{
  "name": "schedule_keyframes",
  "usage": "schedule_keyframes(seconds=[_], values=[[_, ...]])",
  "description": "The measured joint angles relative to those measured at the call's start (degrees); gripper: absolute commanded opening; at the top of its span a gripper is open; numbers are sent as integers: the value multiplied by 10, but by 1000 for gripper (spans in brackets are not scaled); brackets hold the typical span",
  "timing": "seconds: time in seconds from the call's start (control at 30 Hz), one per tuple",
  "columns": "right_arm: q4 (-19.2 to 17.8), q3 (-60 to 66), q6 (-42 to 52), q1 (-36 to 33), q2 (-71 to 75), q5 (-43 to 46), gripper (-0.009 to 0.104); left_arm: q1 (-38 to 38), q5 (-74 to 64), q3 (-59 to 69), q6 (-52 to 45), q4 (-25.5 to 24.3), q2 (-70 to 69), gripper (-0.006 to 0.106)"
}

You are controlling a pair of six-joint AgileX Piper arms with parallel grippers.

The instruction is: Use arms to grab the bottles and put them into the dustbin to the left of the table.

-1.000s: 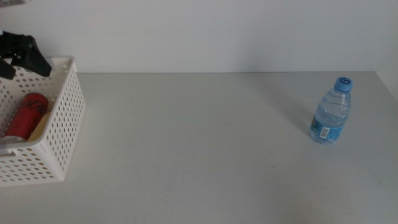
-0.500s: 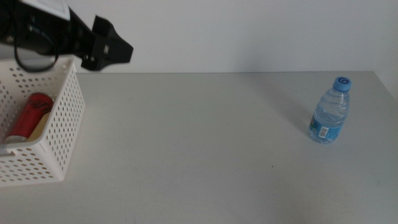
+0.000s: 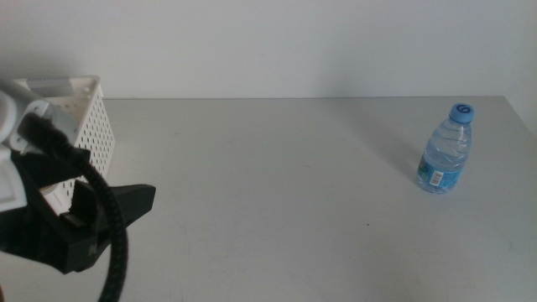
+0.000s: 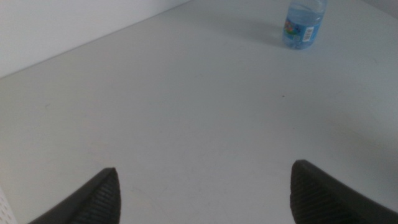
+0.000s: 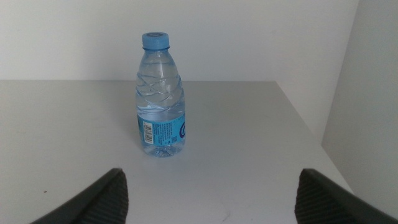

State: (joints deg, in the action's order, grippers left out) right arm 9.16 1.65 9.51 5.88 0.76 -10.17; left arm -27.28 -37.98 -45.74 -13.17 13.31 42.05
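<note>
Bottle (image 3: 447,149) alone upright on table (image 3: 277,184); left tool (image 4: 202,193), jaws apart and empty, has swung off the dustbin (image 3: 80,113); right tool (image 5: 211,196) spread open, faces bottle.

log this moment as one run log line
left gripper: open, empty, near dustbin | right gripper: open, facing water bottle | bottle: upright on table

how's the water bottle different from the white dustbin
The water bottle is clear with a blue cap; the dustbin is white with perforated walls. The bottle stands in the open at the table's right; the dustbin sits at the left, partly hidden behind the left gripper. Both rest on the table.
</note>
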Motion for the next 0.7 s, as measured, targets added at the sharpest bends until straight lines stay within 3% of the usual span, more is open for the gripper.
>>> schedule_keyframes(seconds=[0.1,0.23,0.7], values=[[0,0,0,0,0,0,75,-26,2,21,75,-53,-24,93],[0,0,0,0,0,0,75,-41,7,25,104,-88,-43,93],[0,0,0,0,0,0,75,-42,31,27,109,-116,-43,93]])
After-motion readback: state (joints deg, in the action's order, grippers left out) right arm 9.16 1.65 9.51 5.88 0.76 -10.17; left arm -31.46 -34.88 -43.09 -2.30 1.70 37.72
